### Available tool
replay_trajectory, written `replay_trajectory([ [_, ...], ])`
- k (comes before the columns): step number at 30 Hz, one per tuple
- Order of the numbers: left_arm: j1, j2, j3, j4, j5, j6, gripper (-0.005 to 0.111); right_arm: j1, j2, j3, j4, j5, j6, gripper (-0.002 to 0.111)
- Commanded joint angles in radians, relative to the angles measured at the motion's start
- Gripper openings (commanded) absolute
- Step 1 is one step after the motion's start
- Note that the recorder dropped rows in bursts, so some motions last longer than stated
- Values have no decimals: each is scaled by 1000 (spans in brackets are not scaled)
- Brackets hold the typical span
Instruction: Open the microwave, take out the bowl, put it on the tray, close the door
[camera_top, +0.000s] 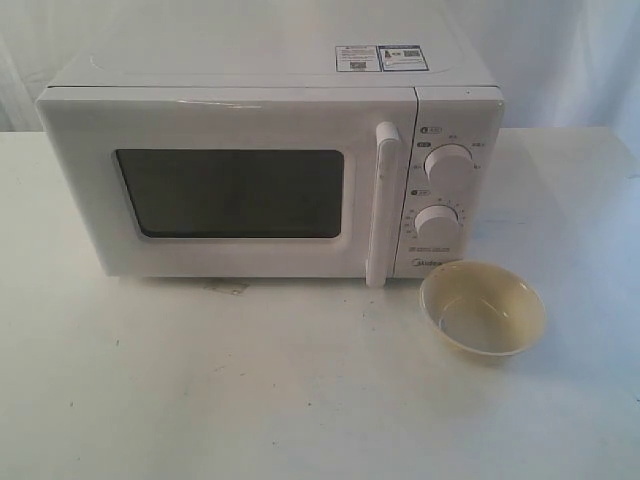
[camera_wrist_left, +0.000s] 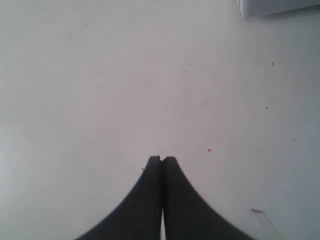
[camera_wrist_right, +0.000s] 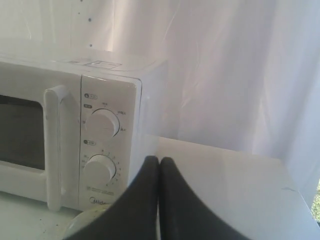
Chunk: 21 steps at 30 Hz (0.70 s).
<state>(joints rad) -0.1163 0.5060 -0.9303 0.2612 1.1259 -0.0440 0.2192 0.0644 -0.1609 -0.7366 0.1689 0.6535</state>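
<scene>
From outside, the microwave (camera_top: 270, 100) has its door (camera_top: 230, 190) shut, and the bowl (camera_top: 482, 307) sits on the table (camera_top: 200, 400) just before the dials (camera_top: 447, 163). No tray or arm shows. My left pincer (camera_wrist_left: 161, 159), tips together and empty, sees bare table and a corner of the microwave. My right pincer (camera_wrist_right: 159, 159), likewise together, alone shows the bowl's rim ahead of it and well below. Dropping forward from here could knock the bowl.

My left fingers (camera_wrist_left: 147, 205) are two matte black blades, plain and smooth. Each is broad at the root and sweeps inward in a long concave curve to a narrow tip, so the pair looks like a steep black peak. The tips are cut nearly flat, with slightly rounded corners and a small notch between them. My right fingers (camera_wrist_right: 142, 200) have the same shape and the same dull finish, though in this light they look more charcoal grey than black, and their tips appear rounder.
</scene>
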Motion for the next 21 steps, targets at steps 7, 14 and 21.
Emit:
replay_trajectory([
  [7,-5,-8,-7,1,51,-5,0,-6,-56,47,438,-26,-450,0],
  [14,-5,-8,-7,1,51,-5,0,-6,-64,106,719,-64,-747,0],
  [21,-5,-8,-7,1,51,-5,0,-6,-64,155,737,-104,-761,0],
])
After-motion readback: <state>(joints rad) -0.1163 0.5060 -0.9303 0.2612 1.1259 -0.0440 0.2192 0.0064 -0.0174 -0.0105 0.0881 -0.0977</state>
